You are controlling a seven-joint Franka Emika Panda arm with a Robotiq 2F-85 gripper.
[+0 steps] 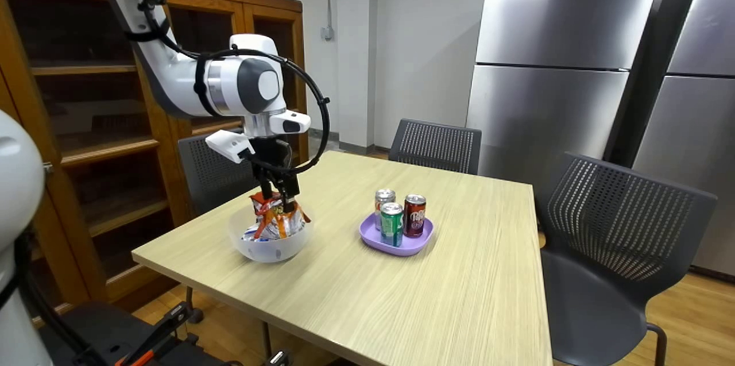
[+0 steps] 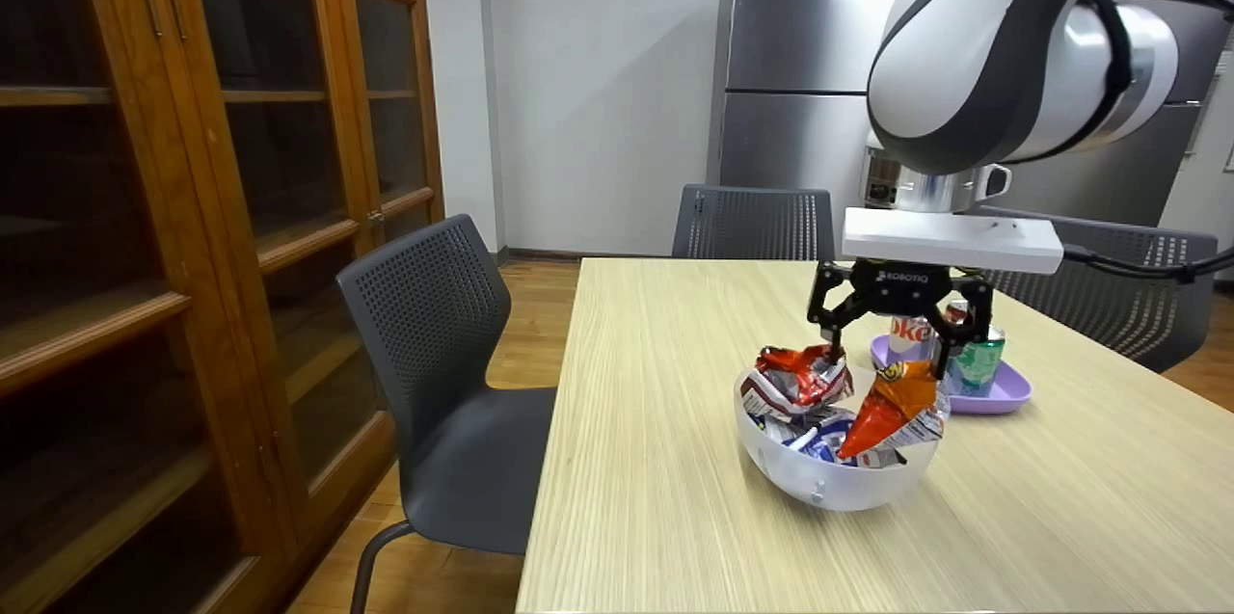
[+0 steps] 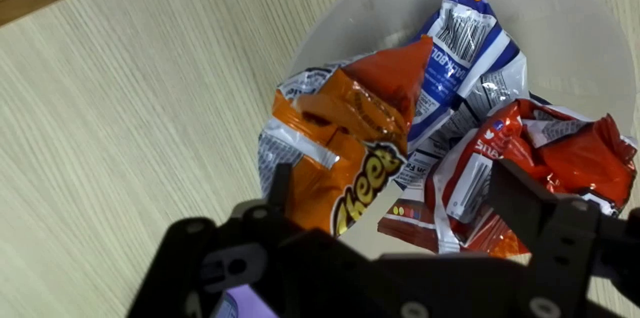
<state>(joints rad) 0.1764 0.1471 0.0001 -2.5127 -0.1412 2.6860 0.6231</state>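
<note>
One orange bag (image 3: pixel 350 158) & one red bag (image 3: pixel 525 143) are contained in a bowl (image 2: pixel 810 487); the gripper (image 2: pixel 888 359) is poised just over them, jaws parted, nothing clamped btwn (contact unclear). Prob. step: positioning; for a grasp, centring on one bag, then closure, is req'd. Cans (image 1: pixel 392 228) on tray (image 1: pixel 402 250) are seen nearby.

Orange bag's (image 3: pixel 345 153) end apparently behind claw (image 3: pixel 392 165)

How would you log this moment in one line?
end effector: open, over bowl | bowl: snack bags inside | tray: three cans on it | bowl, tray: on table
</note>
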